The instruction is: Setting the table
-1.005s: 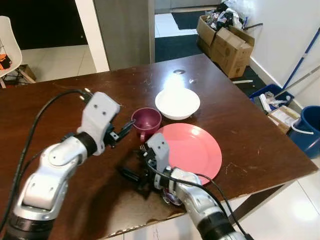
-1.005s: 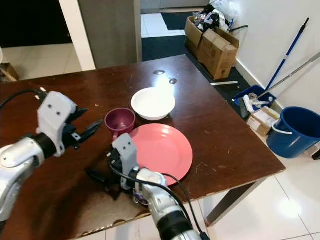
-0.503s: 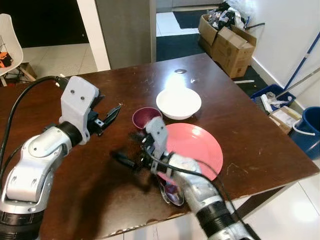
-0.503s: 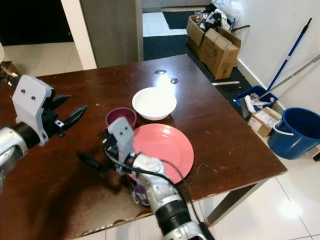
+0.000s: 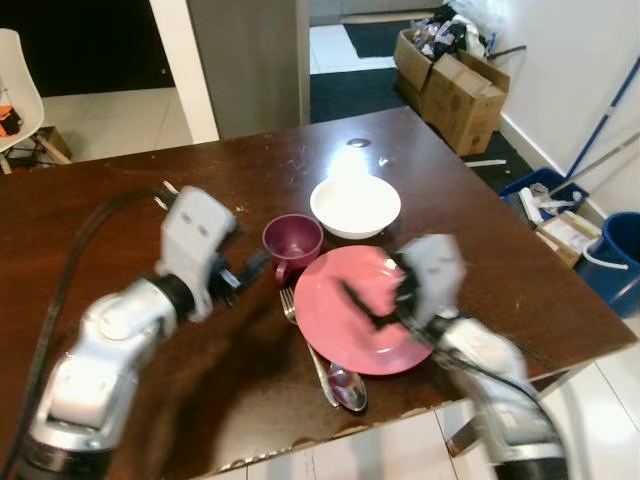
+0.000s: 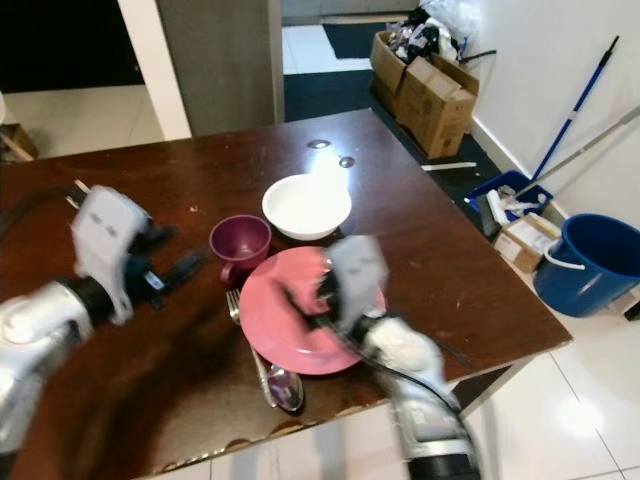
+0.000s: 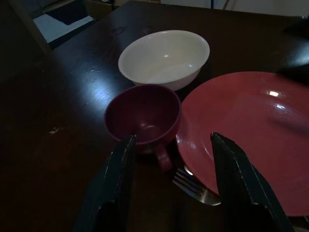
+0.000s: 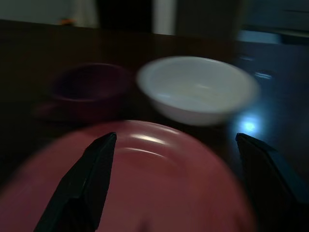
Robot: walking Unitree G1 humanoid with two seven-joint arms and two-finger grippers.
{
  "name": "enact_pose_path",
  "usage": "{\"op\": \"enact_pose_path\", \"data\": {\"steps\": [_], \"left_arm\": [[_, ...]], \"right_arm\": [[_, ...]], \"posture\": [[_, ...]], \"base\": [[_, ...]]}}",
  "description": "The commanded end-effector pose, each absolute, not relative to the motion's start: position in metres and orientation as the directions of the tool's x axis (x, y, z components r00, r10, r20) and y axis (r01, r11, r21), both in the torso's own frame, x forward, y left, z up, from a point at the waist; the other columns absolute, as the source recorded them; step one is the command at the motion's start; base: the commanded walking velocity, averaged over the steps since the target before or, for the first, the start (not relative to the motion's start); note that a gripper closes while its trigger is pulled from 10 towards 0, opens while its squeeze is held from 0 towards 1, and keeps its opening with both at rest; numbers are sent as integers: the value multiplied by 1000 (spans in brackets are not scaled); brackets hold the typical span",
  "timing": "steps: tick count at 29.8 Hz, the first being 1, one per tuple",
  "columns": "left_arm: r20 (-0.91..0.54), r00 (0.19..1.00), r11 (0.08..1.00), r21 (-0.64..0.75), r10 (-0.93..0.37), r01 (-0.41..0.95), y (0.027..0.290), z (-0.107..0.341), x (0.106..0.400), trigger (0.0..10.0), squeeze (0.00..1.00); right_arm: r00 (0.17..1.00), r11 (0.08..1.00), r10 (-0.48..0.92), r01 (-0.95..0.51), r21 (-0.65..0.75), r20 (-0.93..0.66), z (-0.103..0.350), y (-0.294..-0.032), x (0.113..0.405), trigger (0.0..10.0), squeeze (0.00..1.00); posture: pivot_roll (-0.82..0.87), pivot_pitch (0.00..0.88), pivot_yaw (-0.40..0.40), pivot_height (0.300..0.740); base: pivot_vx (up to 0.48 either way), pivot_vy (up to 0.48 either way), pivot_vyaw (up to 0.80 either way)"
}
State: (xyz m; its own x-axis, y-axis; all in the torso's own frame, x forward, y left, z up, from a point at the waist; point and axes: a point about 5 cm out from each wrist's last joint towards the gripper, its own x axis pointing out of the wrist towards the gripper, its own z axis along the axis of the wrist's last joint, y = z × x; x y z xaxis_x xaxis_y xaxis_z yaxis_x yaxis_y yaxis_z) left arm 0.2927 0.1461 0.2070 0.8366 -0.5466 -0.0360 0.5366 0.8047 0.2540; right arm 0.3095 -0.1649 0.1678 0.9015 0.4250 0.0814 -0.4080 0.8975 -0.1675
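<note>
— Four things for eating sit by the pink plate (image 5: 375, 320). Where are they?

— That plate is near the front edge of the brown table (image 5: 120, 210). A purple cup (image 5: 291, 241) is just beside the plate, on its far left side. A white bowl (image 5: 355, 207) is just behind the plate. A fork (image 5: 300, 330) lies along the plate's left rim, and a spoon (image 5: 348, 388) lies near the plate's front left rim, close to the table edge.

— Where are the robot's hands?

— Its left gripper (image 7: 169, 159) is left of the plate, low over the table, pointing at the cup. Its two black fingers (image 7: 118, 179) are spread wide and hold nothing. Its right gripper (image 8: 174, 159) is over the plate, looking blurry. Those fingers (image 8: 91, 179) are spread wide too, with nothing between them.

— What else is around?

— Far behind the plate, past the table, are cardboard boxes (image 5: 455, 75). Off to the plate's right, on the floor, is a blue bucket (image 6: 590, 262) and a mop handle (image 6: 575, 100) leaning on the wall.
</note>
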Motion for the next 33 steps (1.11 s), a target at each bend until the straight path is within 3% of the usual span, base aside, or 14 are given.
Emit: {"op": "enact_pose_path", "data": {"steps": [1, 3, 4, 6, 9, 15, 18, 30, 33], "left_arm": [[-34, 834, 801, 258, -551, 540, 143, 205, 294, 10000, 0], [-41, 832, 801, 248, -554, 545, 135, 198, 298, 10000, 0], [-41, 832, 801, 248, -554, 545, 135, 198, 298, 10000, 0], [-41, 828, 798, 245, -559, 550, 131, 197, 300, 10000, 0], [-39, 830, 799, 248, -557, 548, 133, 199, 300, 10000, 0], [-37, 845, 810, 262, -534, 524, 142, 201, 299, 10000, 0], [-33, 853, 817, 271, -521, 509, 147, 202, 297, 10000, 0], [-38, 857, 819, 276, -515, 504, 150, 204, 294, 10000, 0], [-37, 858, 819, 277, -513, 502, 150, 205, 295, 10000, 0]], "right_arm": [[917, 912, 393, -380, -152, 64, 160, -169, 310, 10000, 0], [972, 961, 230, -218, -171, 49, 153, -201, 318, 10000, 0], [972, 961, 230, -218, -171, 49, 153, -201, 318, 10000, 0], [993, 984, 107, -99, -146, 45, 150, -227, 327, 10000, 0], [995, 994, 84, -81, -76, 43, 150, -234, 332, 10000, 0], [985, 979, 170, -171, 111, 15, 145, -225, 350, 10000, 0], [948, 927, 316, -302, 223, -29, 136, -207, 358, 10000, 0], [874, 863, 452, -377, 336, -179, 112, -198, 359, 10000, 0], [817, 824, 535, -448, 346, -216, 108, -193, 356, 10000, 0]], "posture": [[-2, 58, 107, 740], [-7, 53, 111, 740], [-7, 53, 111, 740], [0, 51, 115, 740], [6, 52, 115, 740], [31, 58, 114, 740], [53, 67, 116, 740], [64, 79, 117, 740], [61, 83, 116, 740]], "base": [[0, 0, 0], [0, 0, 0], [0, 0, 0], [0, 0, 0], [0, 0, 0], [0, 0, 0], [0, 0, 0], [0, 0, 0], [0, 0, 0]]}}
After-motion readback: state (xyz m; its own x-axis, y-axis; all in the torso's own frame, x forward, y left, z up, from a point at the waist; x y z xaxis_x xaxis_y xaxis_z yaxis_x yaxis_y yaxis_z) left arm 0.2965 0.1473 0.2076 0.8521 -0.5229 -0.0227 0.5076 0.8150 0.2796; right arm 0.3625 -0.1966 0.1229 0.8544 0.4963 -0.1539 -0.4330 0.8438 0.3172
